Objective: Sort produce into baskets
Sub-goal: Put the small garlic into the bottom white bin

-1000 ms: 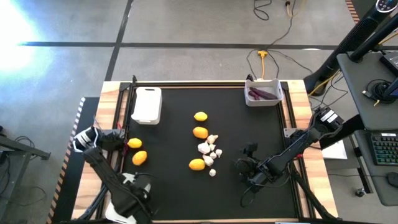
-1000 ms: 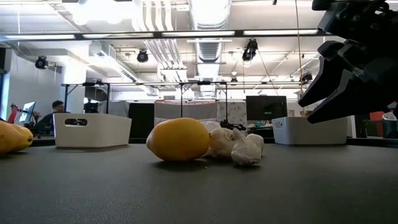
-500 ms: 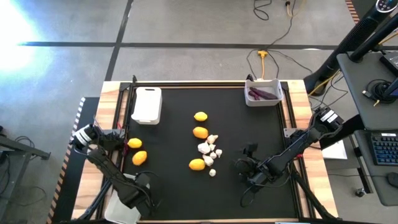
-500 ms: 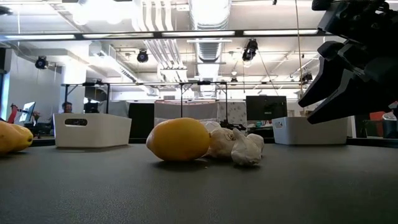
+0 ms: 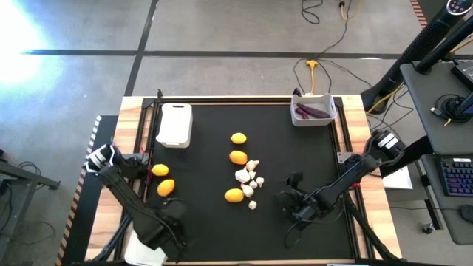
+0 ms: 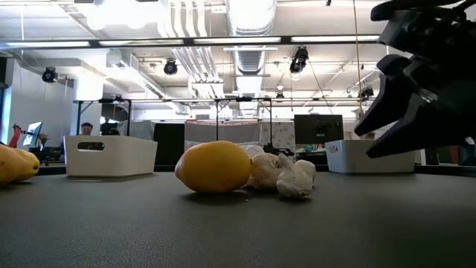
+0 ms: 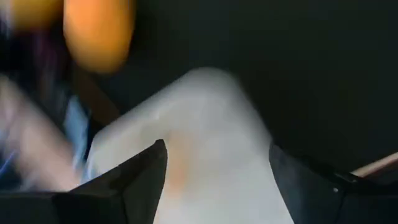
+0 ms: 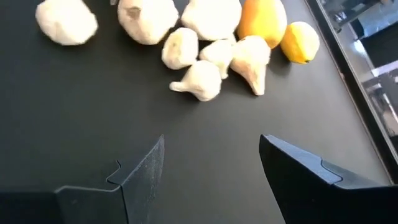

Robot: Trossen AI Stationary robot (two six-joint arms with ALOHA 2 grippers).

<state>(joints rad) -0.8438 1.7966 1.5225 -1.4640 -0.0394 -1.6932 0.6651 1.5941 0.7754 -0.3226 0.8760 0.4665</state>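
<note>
Produce: five lemons [image 5: 239,157] and a clump of whitish garlic-like pieces [image 5: 247,179] on the black mat [image 5: 310,159]. Landmark = that clump. Three lemons line up along its left side: one just behind, one touching its back end, one at its front-left. Two more lemons [image 5: 163,179] sit well off to its left, near the mat's left edge.

Purple pieces [image 5: 311,112] are in the basket [image 5: 313,110] at the mat's back right corner. Second basket [image 5: 174,124] back left of the clump. Third basket [image 7: 205,149] at the front left, under my left gripper [image 7: 217,177].

My left gripper: fingers spread, nothing between them, hanging over that basket.

My right gripper [image 5: 293,193]: just right of the clump, fingers spread, nothing held, aimed at the whitish pieces.
</note>
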